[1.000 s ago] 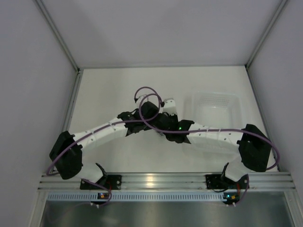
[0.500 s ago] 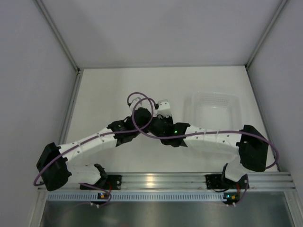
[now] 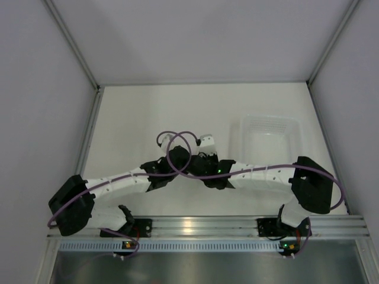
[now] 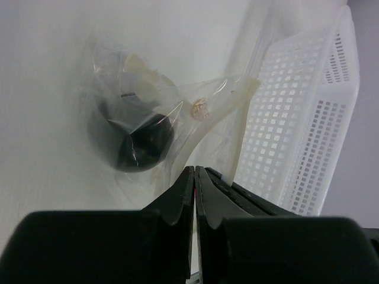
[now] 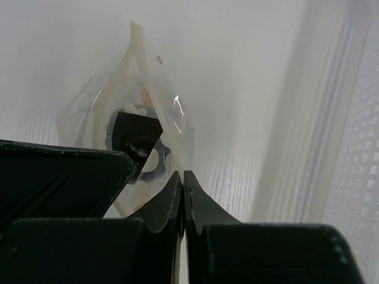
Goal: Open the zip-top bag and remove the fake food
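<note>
From my station the white worktop (image 3: pixel 136 118) fills the top view, walled in on three sides. My left arm (image 3: pixel 118 183) and right arm (image 3: pixel 266 174) both reach inward and meet near the middle of it, wrists close together, with a purple cable looped over them. The white perforated tub (image 3: pixel 269 139) sits on the right side of the worktop, just beyond the right arm.

The zip-top bag (image 4: pixel 207 118) is between the two wrists, just beside the tub's wall. It is clear and crinkled, and its film runs down to both sets of fingertips. The fake food (image 4: pixel 139 148), a dark glossy ball, sits inside the bag, low against the worktop.

The left jaws are clenched together on the bag's edge. The right jaws are pressed tight as well, pinching the bag film at their tips.
</note>
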Robot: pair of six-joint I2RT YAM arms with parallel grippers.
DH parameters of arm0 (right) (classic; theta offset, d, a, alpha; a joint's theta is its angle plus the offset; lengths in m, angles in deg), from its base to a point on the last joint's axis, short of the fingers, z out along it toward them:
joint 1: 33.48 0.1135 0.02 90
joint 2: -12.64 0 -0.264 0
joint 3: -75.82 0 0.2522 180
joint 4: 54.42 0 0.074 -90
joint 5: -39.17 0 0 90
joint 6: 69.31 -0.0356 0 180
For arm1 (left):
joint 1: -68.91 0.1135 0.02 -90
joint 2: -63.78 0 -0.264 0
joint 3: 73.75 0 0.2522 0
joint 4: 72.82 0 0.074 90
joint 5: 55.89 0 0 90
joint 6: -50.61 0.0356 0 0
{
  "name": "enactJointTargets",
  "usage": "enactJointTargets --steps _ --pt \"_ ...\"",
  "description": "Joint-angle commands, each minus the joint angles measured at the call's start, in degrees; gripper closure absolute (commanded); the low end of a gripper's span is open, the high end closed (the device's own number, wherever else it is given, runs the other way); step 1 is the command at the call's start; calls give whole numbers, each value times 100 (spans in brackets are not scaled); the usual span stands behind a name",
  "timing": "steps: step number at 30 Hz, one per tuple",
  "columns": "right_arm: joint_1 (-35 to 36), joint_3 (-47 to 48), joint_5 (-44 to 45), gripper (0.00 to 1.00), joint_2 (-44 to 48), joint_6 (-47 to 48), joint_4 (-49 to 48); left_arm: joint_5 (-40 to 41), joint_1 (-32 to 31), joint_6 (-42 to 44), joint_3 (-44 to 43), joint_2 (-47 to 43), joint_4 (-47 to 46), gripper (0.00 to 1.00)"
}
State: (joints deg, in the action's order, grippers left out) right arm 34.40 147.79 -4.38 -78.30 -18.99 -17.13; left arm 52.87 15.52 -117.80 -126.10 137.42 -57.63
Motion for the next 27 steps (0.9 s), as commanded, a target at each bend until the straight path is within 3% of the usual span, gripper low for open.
enactJointTargets --steps 1,11,27 --pt "129 199 -172 100 208 -84 -982 408 -128 -465 194 264 -293 93" --pt "121 15 -541 100 418 786 -1570 164 -128 26 -262 809 -328 88" --pt "59 -12 -330 100 568 1261 -1711 145 -286 1275 -1115 1687 867 88"
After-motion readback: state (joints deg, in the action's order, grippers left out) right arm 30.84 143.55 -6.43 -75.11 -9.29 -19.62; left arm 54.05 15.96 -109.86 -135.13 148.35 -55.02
